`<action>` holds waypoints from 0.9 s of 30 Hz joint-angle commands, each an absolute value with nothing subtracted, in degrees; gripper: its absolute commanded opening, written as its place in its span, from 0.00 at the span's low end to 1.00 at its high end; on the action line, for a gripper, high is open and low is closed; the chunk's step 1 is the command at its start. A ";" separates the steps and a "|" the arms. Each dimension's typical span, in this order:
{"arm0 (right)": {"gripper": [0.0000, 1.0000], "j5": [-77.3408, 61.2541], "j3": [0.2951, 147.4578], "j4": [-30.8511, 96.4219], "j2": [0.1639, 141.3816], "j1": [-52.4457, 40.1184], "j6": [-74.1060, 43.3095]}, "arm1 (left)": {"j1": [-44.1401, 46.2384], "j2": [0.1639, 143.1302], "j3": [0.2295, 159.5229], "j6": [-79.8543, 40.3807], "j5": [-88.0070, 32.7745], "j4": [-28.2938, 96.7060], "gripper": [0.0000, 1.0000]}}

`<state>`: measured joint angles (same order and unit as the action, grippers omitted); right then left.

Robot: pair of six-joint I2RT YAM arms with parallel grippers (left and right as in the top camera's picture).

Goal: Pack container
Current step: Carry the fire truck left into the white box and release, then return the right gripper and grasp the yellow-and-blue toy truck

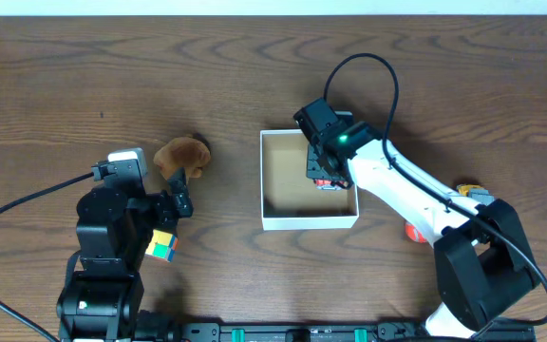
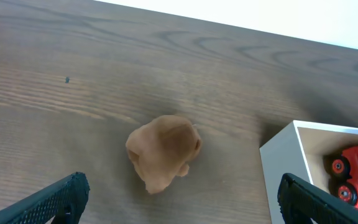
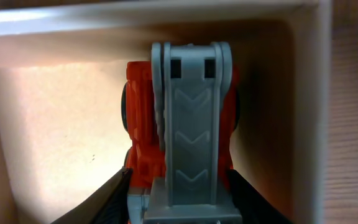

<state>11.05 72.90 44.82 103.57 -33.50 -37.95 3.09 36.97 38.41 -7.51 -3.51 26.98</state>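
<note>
Right wrist view: the right gripper (image 3: 179, 180) is seen low in the frame with its jaws opening at both sides of a red toy truck (image 3: 138, 112), which has a grey ladder piece (image 3: 191, 124) along its top. This is read as a release, not a grip. The truck is down inside the container (image 1: 310, 222), tucked into the corner at the upper right of that frame, close to two walls. It is probably set there so that the rest of the tan floor is left free for more toys.

In the left wrist view the left gripper (image 2: 182, 186) is spread fully wide with nothing between its jaws. One finger is seen in each lower corner of the frame. It is hung above a brown plush (image 2: 163, 152), likely lined up for the next pick.

In the overhead view the container is found at centre frame, slightly right, flat on the wooden table (image 1: 65, 76). The plush lies to its left, apart from it. A colour cube (image 1: 161, 245) is seen at lower left, just beside the left arm. Two small items at the right, one orange-yellow (image 1: 469, 190) and one red (image 1: 414, 231), are partly hidden by the right arm and cannot be identified.

Packing is judged to be early: one toy is in and the others are out.
</note>
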 commanded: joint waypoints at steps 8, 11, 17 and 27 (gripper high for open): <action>0.71 11.68 73.17 44.34 103.39 -33.63 -32.60 | 2.85 36.97 39.72 -7.62 -3.86 26.98 0.98; 0.73 11.55 74.30 44.40 101.80 -33.98 -29.91 | 2.85 36.97 39.72 -7.62 -3.86 26.98 0.98; 0.93 11.22 79.72 47.00 93.30 -33.56 -25.47 | 2.85 36.97 39.72 -7.62 -3.86 26.98 0.98; 0.99 13.47 82.65 65.73 72.84 -8.67 -25.19 | 2.85 36.97 39.72 -7.60 -3.86 26.96 0.98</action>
